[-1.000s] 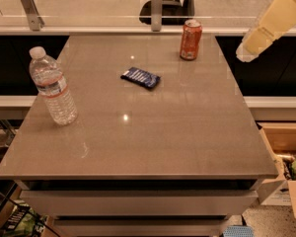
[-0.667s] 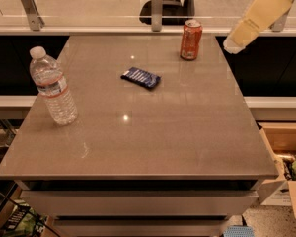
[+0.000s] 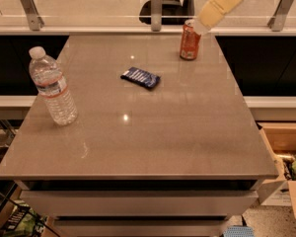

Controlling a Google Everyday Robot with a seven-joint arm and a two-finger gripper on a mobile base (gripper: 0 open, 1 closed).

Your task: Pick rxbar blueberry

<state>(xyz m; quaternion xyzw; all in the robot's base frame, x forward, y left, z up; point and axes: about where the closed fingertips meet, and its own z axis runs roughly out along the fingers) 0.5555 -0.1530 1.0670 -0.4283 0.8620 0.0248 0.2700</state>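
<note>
The rxbar blueberry [image 3: 140, 77] is a small flat bar in a dark navy wrapper with white lettering. It lies flat on the grey table [image 3: 138, 147], a little behind the middle. My gripper [image 3: 203, 22] is at the end of a cream-coloured arm that comes in from the top right. It hangs high over the table's far right part, right beside the top of the orange soda can [image 3: 189, 41]. It is well to the right of and behind the bar, and apart from it.
A clear plastic water bottle [image 3: 53, 87] stands upright near the left edge. A glass railing with metal posts [image 3: 157, 6] runs behind the table. An open cardboard box [image 3: 286, 157] with items sits on the floor at the right.
The arm and gripper have moved left and in over the table, from beyond the right edge to beside the can's top. The bar, can and bottle have not moved.
</note>
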